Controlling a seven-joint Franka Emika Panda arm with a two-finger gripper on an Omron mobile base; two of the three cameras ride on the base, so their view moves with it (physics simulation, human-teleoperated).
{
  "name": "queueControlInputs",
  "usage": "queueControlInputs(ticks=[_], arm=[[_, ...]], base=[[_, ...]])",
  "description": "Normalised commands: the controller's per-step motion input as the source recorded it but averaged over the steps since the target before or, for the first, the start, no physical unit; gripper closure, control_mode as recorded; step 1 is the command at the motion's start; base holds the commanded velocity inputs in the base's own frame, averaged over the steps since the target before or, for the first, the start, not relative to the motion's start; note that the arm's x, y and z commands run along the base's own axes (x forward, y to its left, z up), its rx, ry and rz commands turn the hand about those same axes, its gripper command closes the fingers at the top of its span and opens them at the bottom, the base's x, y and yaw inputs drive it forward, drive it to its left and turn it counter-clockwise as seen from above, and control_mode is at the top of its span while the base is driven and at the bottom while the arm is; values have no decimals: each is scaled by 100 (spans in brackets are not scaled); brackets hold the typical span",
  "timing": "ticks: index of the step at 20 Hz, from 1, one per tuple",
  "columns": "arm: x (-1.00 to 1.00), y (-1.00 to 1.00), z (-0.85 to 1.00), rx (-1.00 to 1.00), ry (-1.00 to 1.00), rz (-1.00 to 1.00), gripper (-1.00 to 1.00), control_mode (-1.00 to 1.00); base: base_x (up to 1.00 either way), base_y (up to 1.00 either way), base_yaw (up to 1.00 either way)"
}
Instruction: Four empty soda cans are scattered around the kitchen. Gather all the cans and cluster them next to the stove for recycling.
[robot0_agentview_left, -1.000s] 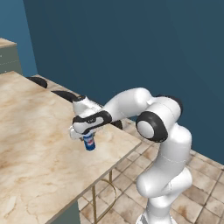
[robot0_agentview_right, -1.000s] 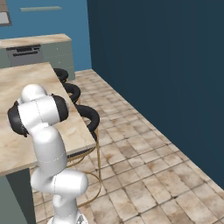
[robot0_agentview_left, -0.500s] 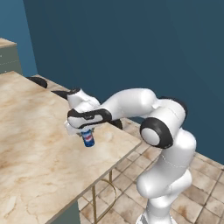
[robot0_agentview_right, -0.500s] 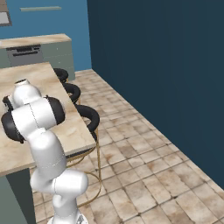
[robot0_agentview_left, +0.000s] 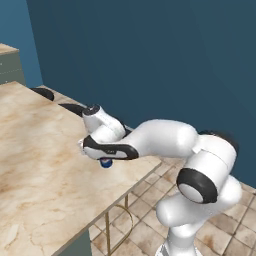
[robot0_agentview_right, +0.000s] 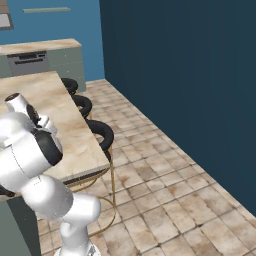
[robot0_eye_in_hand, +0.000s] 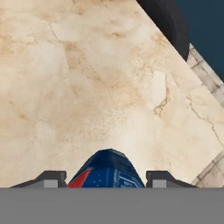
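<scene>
My gripper (robot0_agentview_left: 103, 156) is shut on a blue soda can (robot0_agentview_left: 105, 162) with white and red marks. It holds the can over the marble counter (robot0_agentview_left: 40, 170), near the counter's right edge. In the left base view just the can's lower end peeks out under the white hand. The hand view looks down along the can (robot0_eye_in_hand: 107, 172), which sits between the two dark fingertips (robot0_eye_in_hand: 49, 178) of the gripper (robot0_eye_in_hand: 106, 179). Whether the can touches the counter I cannot tell. The stove is out of view.
Black round stools (robot0_agentview_right: 102, 132) stand in a row along the counter's right side, and one stool (robot0_eye_in_hand: 168, 22) appears in the hand view. A dark blue wall (robot0_agentview_left: 150, 60) lies beyond them. A far counter with grey cabinets (robot0_agentview_right: 45, 55) stands at the back.
The arm's elbow has swung right and lower while the hand stays over the counter's edge. The hand has tipped over the can and covers more of it.
</scene>
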Motion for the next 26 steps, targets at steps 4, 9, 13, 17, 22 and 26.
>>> queueControlInputs(ticks=[4, 9, 13, 17, 22, 26], arm=[[-40, -34, 23, 24, -1, -1, 100, -100], [-43, -35, 18, 17, -8, 0, 100, -100], [-39, -24, 22, 11, -1, 0, 100, -100], [-33, -20, 29, 6, 3, -2, 100, -100], [-25, -11, 18, 0, 3, -2, 100, -100], [0, 0, 0, -1, 0, 0, 100, -100]], base=[[0, 0, 0], [0, 0, 0], [0, 0, 0], [0, 0, 0], [0, 0, 0], [0, 0, 0]])
